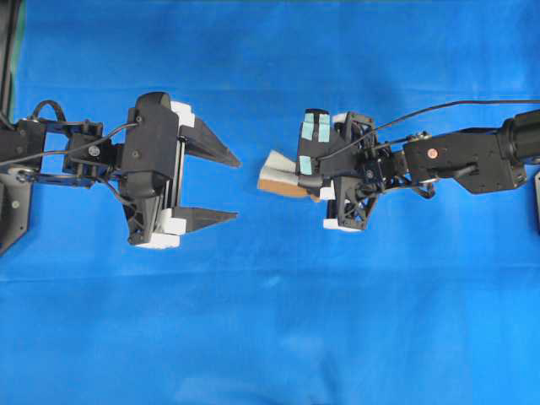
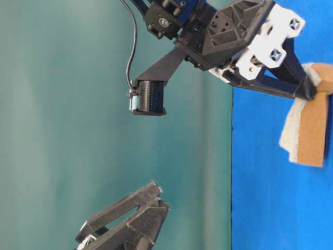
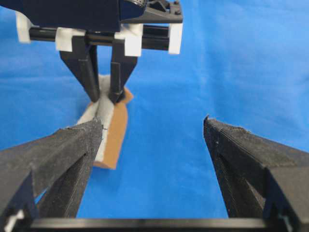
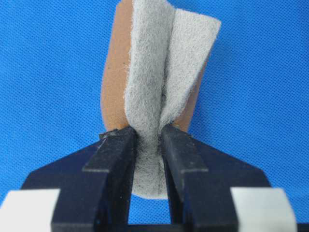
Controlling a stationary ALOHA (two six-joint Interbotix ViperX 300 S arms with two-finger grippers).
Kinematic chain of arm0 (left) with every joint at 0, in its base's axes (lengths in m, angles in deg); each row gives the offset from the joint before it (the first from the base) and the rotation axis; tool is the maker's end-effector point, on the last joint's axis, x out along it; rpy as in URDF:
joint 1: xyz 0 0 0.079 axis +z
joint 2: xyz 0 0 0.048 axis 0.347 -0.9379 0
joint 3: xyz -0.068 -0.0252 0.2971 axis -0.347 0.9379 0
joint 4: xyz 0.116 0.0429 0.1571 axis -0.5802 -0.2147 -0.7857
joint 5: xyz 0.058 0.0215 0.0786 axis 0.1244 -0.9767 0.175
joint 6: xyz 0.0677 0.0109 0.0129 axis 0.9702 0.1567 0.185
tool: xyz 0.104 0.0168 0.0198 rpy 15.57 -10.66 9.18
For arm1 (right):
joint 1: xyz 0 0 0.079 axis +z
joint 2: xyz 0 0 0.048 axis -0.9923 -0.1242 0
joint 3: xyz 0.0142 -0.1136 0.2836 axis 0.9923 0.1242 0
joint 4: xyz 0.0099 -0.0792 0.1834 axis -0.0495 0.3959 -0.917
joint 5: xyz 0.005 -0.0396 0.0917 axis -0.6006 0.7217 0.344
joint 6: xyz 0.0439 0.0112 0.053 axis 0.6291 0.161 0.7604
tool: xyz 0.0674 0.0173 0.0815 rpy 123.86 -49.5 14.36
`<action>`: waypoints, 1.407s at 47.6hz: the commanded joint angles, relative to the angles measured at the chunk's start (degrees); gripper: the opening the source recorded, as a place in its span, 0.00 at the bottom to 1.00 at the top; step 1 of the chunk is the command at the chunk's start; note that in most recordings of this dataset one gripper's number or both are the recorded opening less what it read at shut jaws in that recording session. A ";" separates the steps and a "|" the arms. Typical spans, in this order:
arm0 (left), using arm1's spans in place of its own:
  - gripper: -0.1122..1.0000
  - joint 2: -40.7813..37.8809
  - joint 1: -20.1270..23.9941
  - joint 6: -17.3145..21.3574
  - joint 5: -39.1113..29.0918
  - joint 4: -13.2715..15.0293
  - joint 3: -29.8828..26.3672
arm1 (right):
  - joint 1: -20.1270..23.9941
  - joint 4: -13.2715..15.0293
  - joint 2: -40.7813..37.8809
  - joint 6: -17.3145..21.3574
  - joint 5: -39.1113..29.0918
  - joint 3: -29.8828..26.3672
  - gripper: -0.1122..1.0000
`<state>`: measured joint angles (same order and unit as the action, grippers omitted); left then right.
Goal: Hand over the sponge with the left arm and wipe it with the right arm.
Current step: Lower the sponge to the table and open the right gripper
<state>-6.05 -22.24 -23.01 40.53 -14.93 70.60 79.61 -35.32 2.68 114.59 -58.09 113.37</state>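
Observation:
My right gripper [image 4: 148,133] is shut on the sponge [image 4: 164,63], squeezing its pale grey scouring face into a fold, with the tan layer behind. Seen from overhead, the sponge [image 1: 274,173] sticks out leftward from the right gripper [image 1: 297,175], whose head carries teal patches. It rests on the blue cloth. My left gripper [image 1: 237,187] stands open just left of the sponge, not touching it. In the left wrist view the sponge [image 3: 113,130] lies ahead, beside the left gripper's [image 3: 154,125] left finger [image 3: 72,145], and nothing is between the fingers. From table level the sponge [image 2: 312,125] rests on the cloth in the right gripper [image 2: 311,92].
A blue cloth [image 1: 270,337] covers the whole table. A black mount [image 1: 13,211] stands at the left edge of the overhead view. A teal-green backdrop [image 2: 62,130] shows in the table-level view.

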 commanded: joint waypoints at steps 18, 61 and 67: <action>0.83 0.88 -0.18 0.00 0.44 0.00 0.26 | 1.32 0.09 2.46 -0.70 -0.09 -0.44 0.47; 0.83 0.97 -0.18 -0.09 0.44 0.00 0.26 | 4.31 0.35 21.53 -0.62 -10.99 1.05 0.75; 0.83 0.97 -0.18 -0.09 0.35 0.00 0.26 | 4.75 0.35 21.80 -0.18 -10.90 1.41 0.75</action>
<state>-5.96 -22.24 -23.10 40.44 -14.93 70.69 84.18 -35.15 23.15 114.23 -69.17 115.31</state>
